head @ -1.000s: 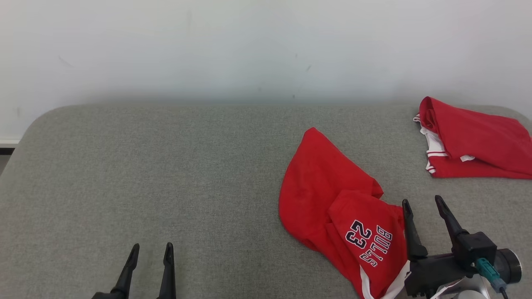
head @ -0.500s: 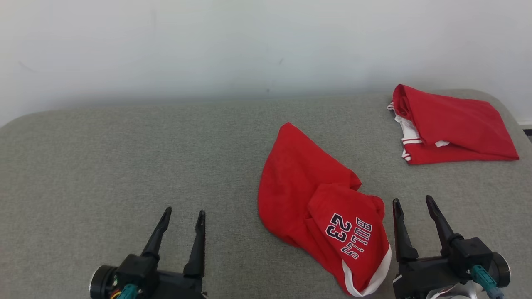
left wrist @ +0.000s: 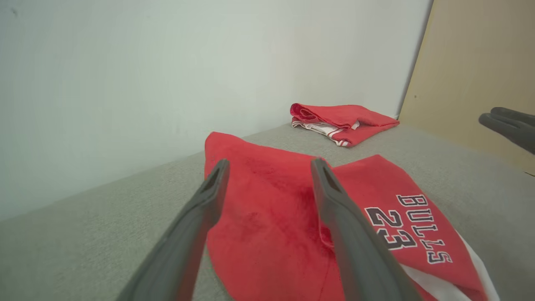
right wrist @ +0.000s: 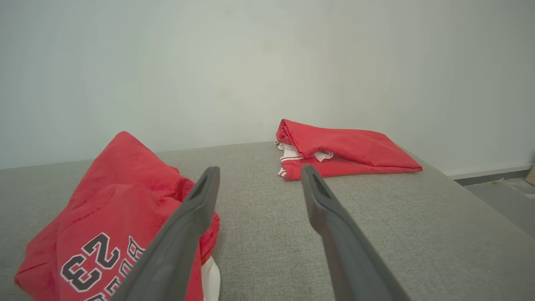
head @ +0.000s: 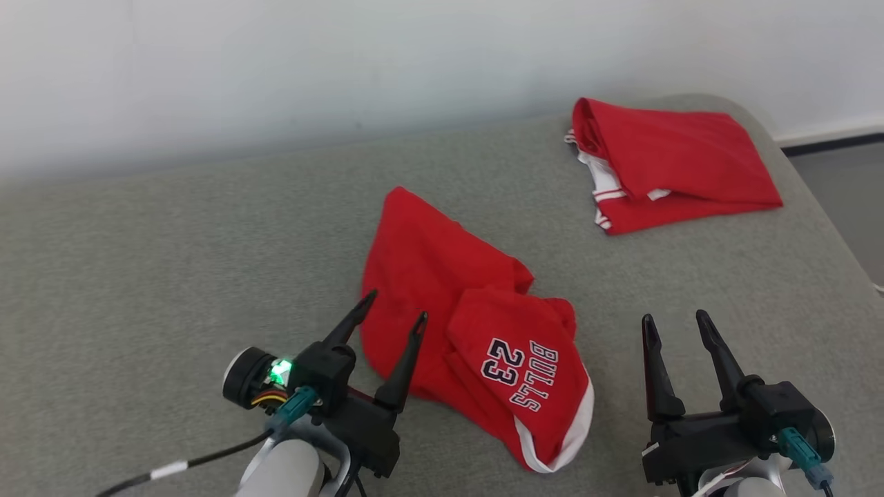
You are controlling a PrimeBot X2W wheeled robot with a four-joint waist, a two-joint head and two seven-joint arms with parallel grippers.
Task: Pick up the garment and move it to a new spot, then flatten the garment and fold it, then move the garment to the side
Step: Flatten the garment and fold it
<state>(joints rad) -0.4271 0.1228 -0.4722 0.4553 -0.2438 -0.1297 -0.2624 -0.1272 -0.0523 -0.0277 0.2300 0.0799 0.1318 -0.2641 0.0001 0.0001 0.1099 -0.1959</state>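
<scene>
A crumpled red garment (head: 442, 290) with "BULLS 23" lettering and a white hem lies on the grey table, also in the left wrist view (left wrist: 284, 209) and the right wrist view (right wrist: 117, 196). My left gripper (head: 394, 307) is open, its fingers over the garment's left edge, holding nothing. My right gripper (head: 673, 321) is open to the right of the garment, above bare table. In the left wrist view the fingertips (left wrist: 219, 171) frame the red cloth.
A second red garment (head: 663, 159), folded with white trim showing, lies at the table's far right corner (right wrist: 342, 150). The grey padded table (head: 138, 276) ends at a rounded right edge, with floor beyond. A pale wall runs behind.
The head camera has turned right, shifting the whole picture left. My left gripper has come rightward to the garment's left edge. The right gripper has moved a little right, away from the garment.
</scene>
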